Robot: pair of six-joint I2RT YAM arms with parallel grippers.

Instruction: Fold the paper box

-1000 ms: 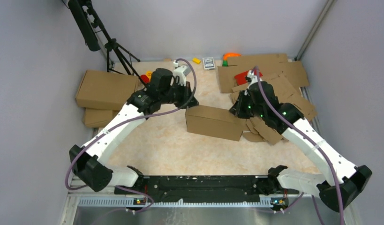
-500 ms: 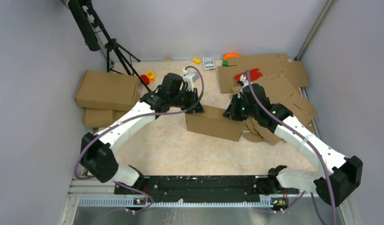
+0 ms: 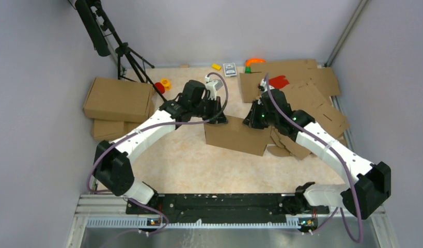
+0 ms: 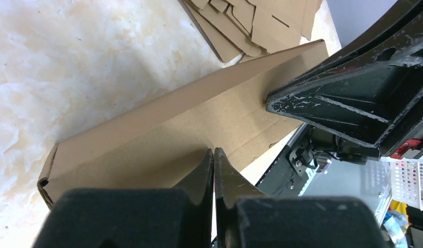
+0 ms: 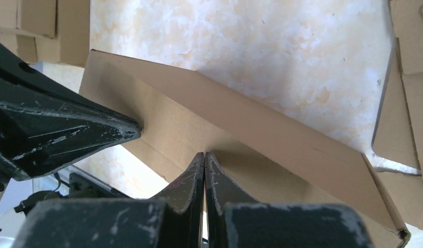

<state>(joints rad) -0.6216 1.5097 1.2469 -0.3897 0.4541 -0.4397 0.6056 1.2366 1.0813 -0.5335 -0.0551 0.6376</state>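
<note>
Moved since a second ago: both arms have swung inward and come down, so that your two grippers now meet over the brown corrugated cardboard mailer box (image 3: 234,137); the box itself has not shifted.
Paper box: it stands in the middle of the pale marbled table (image 3: 183,160), already a shallow closed rectangle with walls up and lid panel lying over the top, its long side angled slightly across the table.
Left gripper (image 4: 213,154): black fingers pressed together with nothing between them, tips resting on the lid near the box's left far edge.
Right gripper (image 5: 204,156): fingers likewise together and empty, tips touching the lid at its right far part, facing your left gripper across the panel.
Done so far: judging by its shape, the blank is folded up and the lid brought down; you are no longer forming walls.
Left to do: likely only pressing the lid home. At both end corners the wrist views show a small gape between lid and wall, and you cannot tell whether the tuck flaps are seated, so treat the closure as unconfirmed.
Heap of flat cut cardboard sheets (image 3: 307,93): lies just beside the box on the right, some pieces touching its right end; keep your right arm from dragging them.
Stack of closed brown cardboard boxes (image 3: 118,98): well apart, on the left.
</note>
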